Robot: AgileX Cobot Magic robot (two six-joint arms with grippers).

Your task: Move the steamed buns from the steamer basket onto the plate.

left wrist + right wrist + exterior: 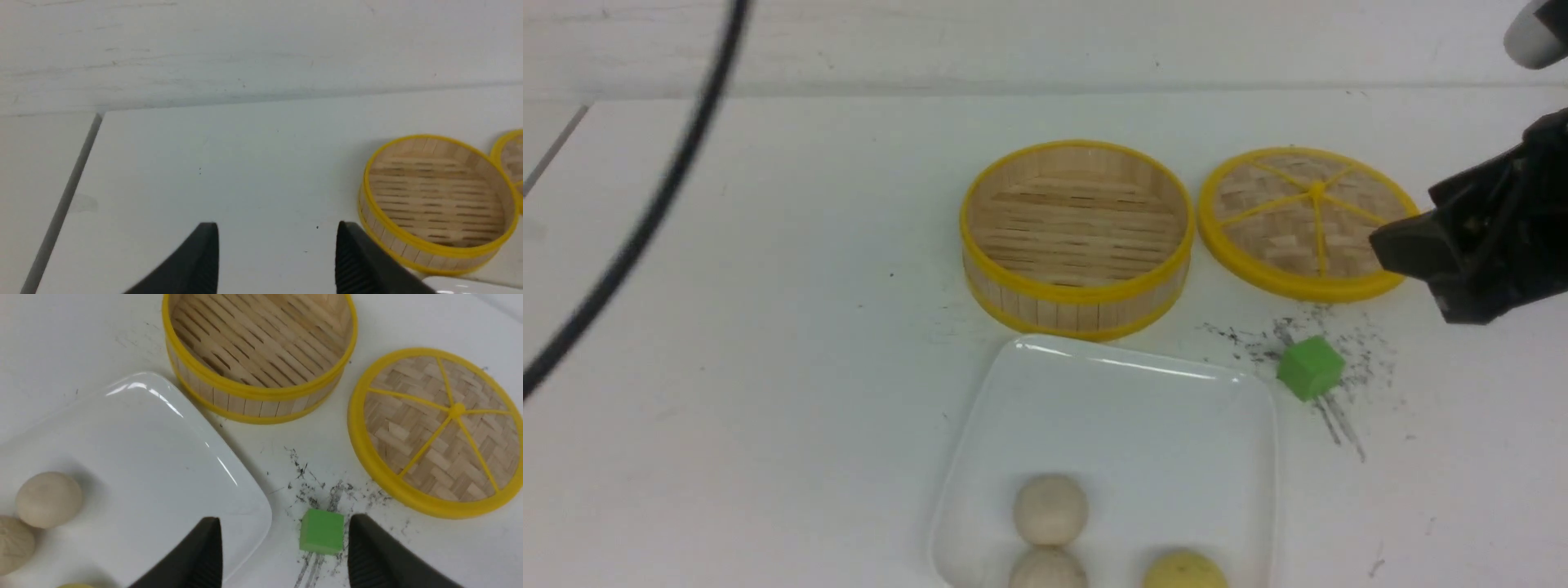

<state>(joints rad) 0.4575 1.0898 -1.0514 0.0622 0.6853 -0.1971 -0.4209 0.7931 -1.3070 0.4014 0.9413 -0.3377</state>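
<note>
The steamer basket [1078, 296] stands empty in the middle of the white table. In front of it lies the white square plate [1143, 408]. On the plate's near part rest two off-white steamed buns [1050, 509] [1048, 572] and a pale yellow one [1184, 572]. My right gripper [284, 520] hovers open over the plate's corner [245, 498] and the green cube [322, 537], which lies on the table near one finger. It holds nothing. My left gripper [278, 228] is open over bare table, left of the basket [433, 249], with nothing between its fingers.
The flat woven lid [1307, 220] with yellow spokes lies right of the basket. The green cube [1310, 367] sits among dark scuff marks right of the plate. A black cable [662, 204] crosses the left of the front view. The table's far edge meets a wall.
</note>
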